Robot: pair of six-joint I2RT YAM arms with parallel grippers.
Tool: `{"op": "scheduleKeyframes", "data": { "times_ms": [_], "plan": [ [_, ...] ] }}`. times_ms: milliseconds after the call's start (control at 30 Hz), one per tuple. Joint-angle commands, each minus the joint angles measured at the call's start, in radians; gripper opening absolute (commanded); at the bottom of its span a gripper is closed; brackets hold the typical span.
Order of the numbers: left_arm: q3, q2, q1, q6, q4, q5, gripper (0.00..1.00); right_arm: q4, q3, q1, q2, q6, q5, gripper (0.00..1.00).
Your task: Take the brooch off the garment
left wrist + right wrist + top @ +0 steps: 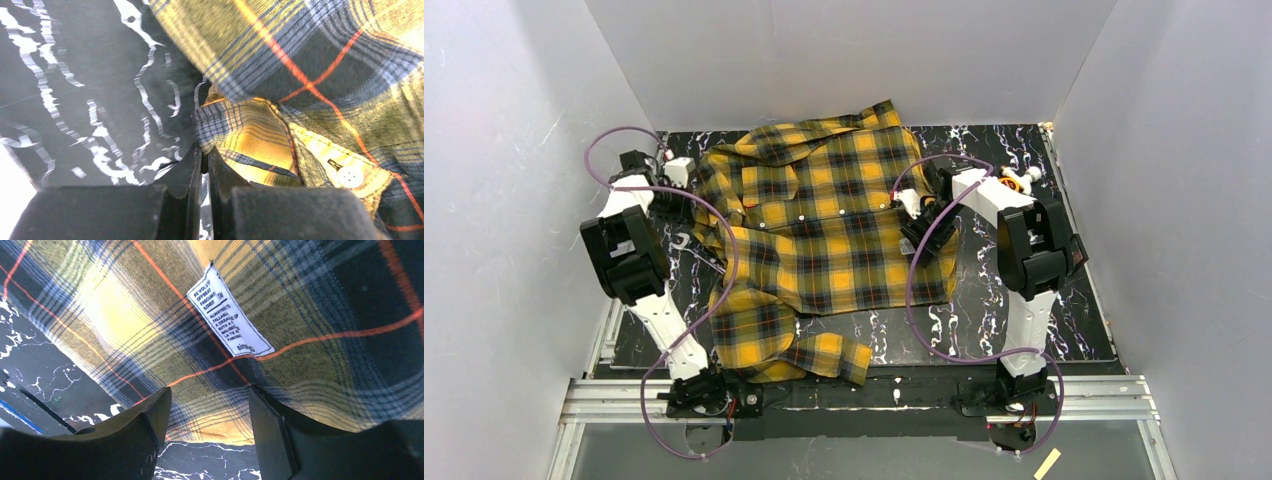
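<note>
Marbled tabletop (974, 300), plaid shirt (834, 230) (brooch seemingly hidden)

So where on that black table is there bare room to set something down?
Best patch: the near-right tabletop, between the shirt and the right arm, though a purple cable loops across it. A thin strip lies behind the shirt, far right. The middle and left are crowded: shirt, left arm.

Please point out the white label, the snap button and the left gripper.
white label (230, 315), right wrist view, middle of printed face
snap button (349, 176), left wrist view, its centre
left gripper (205, 151), left wrist view, between its shut fingertips
</note>
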State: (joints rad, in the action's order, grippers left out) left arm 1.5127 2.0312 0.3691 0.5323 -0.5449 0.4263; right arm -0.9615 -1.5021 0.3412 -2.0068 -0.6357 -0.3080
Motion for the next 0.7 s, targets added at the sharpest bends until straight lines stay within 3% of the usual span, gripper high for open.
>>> {"op": "scheduleKeyframes", "data": {
  "times_ms": [0,200,400,500,667],
  "plan": [
    [0.159,-0.052,0.035,0.090,-0.170,-0.100,0.00,0.020,0.016,0.008,-0.006,-0.023,0.039,0.66],
    [0.359,-0.002,0.046,0.224,-0.229,-0.286,0.00,0.031,0.047,0.010,-0.001,-0.029,0.079,0.64],
    [0.568,0.141,0.039,0.246,-0.249,-0.441,0.00,0.037,0.048,0.015,0.000,-0.021,0.090,0.63],
    [0.642,0.187,0.032,0.216,-0.281,-0.447,0.02,0.024,0.023,0.016,0.011,-0.028,0.056,0.63],
    [0.654,0.117,0.039,0.137,-0.427,-0.263,0.42,-0.033,-0.044,0.033,0.046,-0.049,-0.062,0.66]
  ]
}}
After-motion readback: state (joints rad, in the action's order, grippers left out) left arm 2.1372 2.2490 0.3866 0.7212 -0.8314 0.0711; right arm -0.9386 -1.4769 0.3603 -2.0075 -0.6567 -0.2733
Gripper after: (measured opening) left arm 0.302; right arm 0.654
